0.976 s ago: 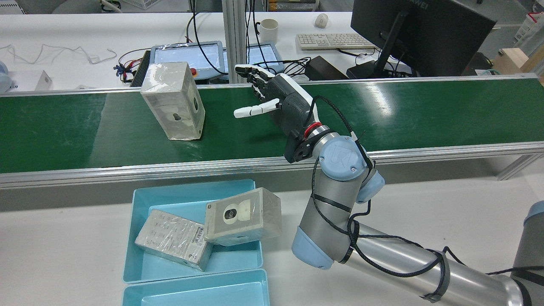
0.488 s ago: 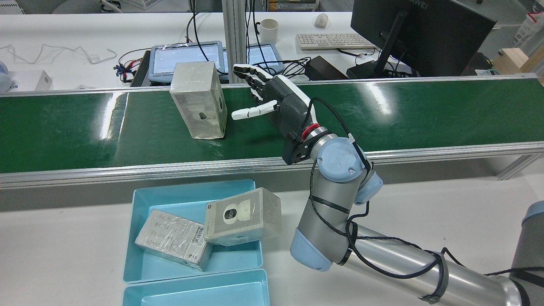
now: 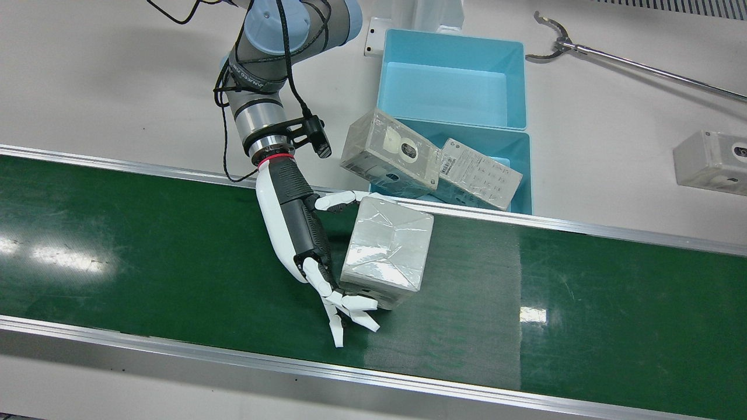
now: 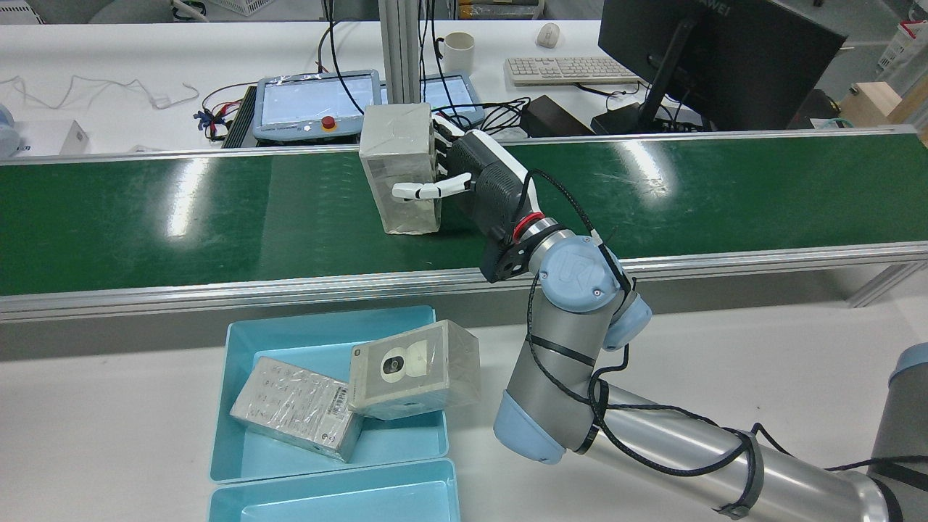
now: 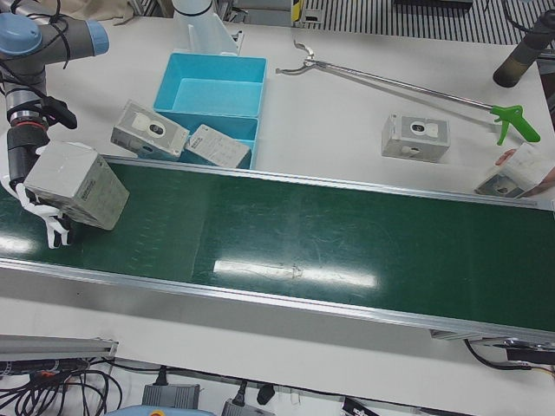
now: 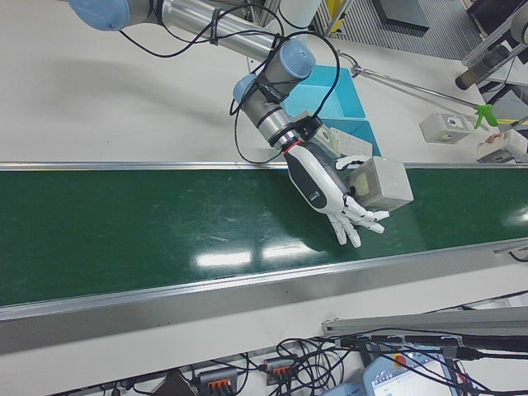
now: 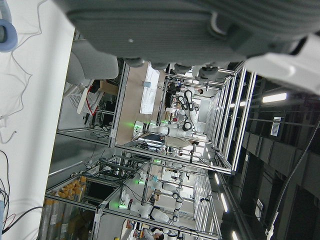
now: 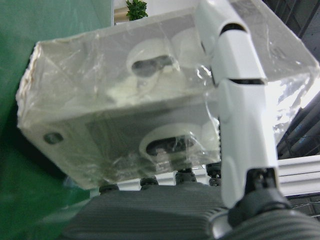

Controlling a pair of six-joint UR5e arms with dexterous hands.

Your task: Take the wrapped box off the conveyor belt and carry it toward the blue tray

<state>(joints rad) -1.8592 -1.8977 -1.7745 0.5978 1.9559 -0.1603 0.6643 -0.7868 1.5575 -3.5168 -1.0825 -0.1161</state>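
Note:
The wrapped box (image 4: 399, 163) stands upright on the green conveyor belt (image 4: 145, 217). It also shows in the front view (image 3: 388, 251), the left-front view (image 5: 74, 182) and the right-front view (image 6: 381, 183). My right hand (image 4: 482, 177) is open against its right side: the thumb (image 8: 235, 100) lies across the near face and the fingers (image 3: 350, 306) stretch out along the far face, not curled. The box fills the right hand view (image 8: 150, 110). The blue tray (image 4: 239, 406) lies below the belt's near rail. The left hand view shows a grey palm edge (image 7: 150, 25) and the lab beyond it.
Two wrapped boxes lie in the blue tray, one flat (image 4: 297, 406) and one leaning on its rim (image 4: 413, 370). A second blue tray (image 4: 333, 500) adjoins it. A grabber tool (image 3: 613, 58) and another box (image 3: 709, 160) lie on the white table. A monitor (image 4: 718, 51) stands beyond the belt.
The wrapped box has ridden the belt rightward in the rear view until it sits between my right hand's thumb and fingers. The hand has stayed nearly in place, open.

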